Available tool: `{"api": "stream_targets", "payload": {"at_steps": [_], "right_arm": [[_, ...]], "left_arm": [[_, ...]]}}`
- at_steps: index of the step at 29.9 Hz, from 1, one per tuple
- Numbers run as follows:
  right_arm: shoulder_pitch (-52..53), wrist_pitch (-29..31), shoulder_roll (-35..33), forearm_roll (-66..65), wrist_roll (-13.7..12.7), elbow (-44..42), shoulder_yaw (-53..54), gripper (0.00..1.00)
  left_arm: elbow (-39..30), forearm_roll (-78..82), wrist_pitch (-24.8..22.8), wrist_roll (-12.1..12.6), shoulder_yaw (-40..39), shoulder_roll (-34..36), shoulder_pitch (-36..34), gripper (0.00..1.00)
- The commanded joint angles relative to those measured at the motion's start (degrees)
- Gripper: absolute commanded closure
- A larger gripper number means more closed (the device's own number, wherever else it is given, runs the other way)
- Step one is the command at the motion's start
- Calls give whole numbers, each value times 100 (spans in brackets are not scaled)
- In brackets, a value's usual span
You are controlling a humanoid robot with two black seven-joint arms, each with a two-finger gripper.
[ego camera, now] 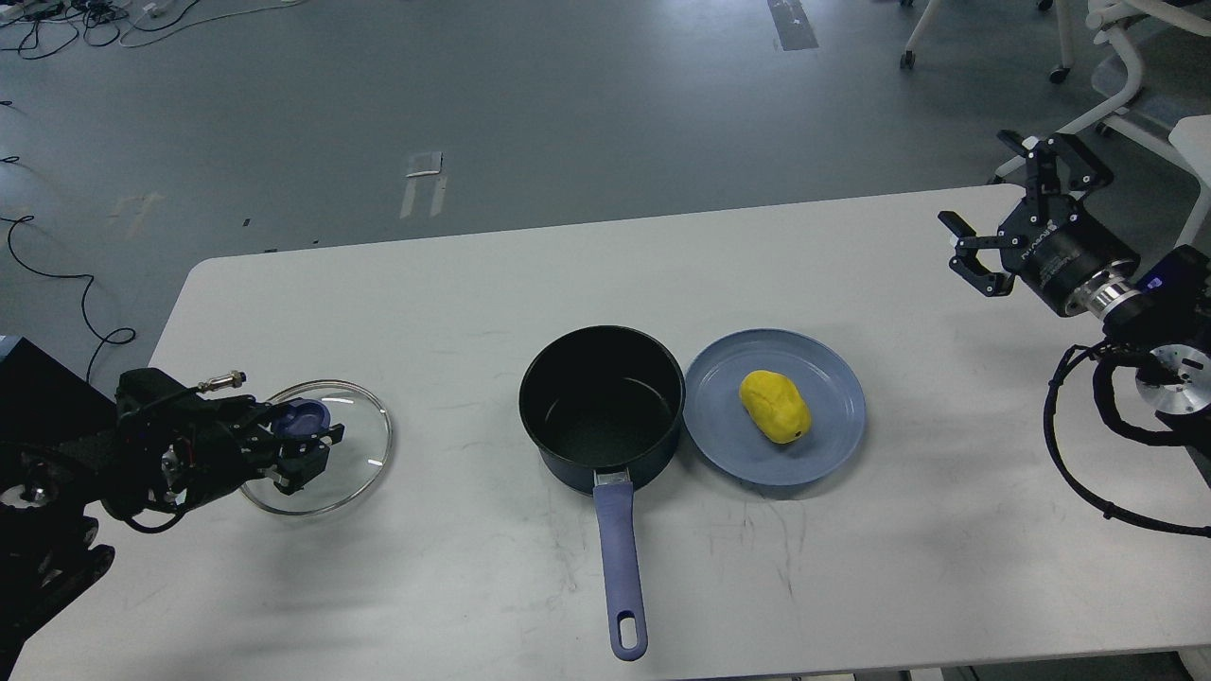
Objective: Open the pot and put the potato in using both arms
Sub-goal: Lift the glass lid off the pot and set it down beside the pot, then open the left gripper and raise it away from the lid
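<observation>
The dark pot point(602, 407) stands open in the middle of the white table, its purple-blue handle point(622, 558) pointing toward me. My left gripper point(305, 445) is shut on the blue knob of the glass lid point(359, 445) and holds it low over the table at the left. The yellow potato point(775, 406) lies on a blue plate point(833, 445) right of the pot. My right gripper point(1008, 218) is open and empty at the table's far right, well away from the potato.
The white table point(851, 567) has faint scuff marks near its front edge. Office chair bases point(1069, 38) stand on the grey floor behind the far right corner. Cables lie on the floor at the far left.
</observation>
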Motion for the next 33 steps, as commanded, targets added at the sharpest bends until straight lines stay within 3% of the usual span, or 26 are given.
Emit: {"api": "stream_targets", "payload": {"at_steps": [1, 10, 14, 19, 27, 30, 33], "right_arm": [[0, 0, 1, 0, 1, 0, 1, 0], [0, 0, 1, 0, 1, 0, 1, 0], [-9, 0, -8, 0, 1, 0, 1, 0], [-9, 0, 1, 0, 9, 0, 1, 0], [-9, 0, -43, 0, 1, 0, 1, 0], [-9, 0, -43, 0, 9, 0, 1, 0], [-17, 0, -52, 0, 1, 0, 1, 0]], "left_arm": [[153, -62, 7, -1, 2, -136, 21, 55], [223, -238, 16, -1, 2, -198, 65, 48], [223, -256, 16, -1, 2, -198, 65, 29], [284, -256, 7, -1, 2, -198, 65, 26], [189, -632, -19, -1, 2, -189, -14, 4], [40, -1027, -89, -1, -6, -145, -127, 4], [-408, -1712, -483, -1, -6, -22, -531, 3]]}}
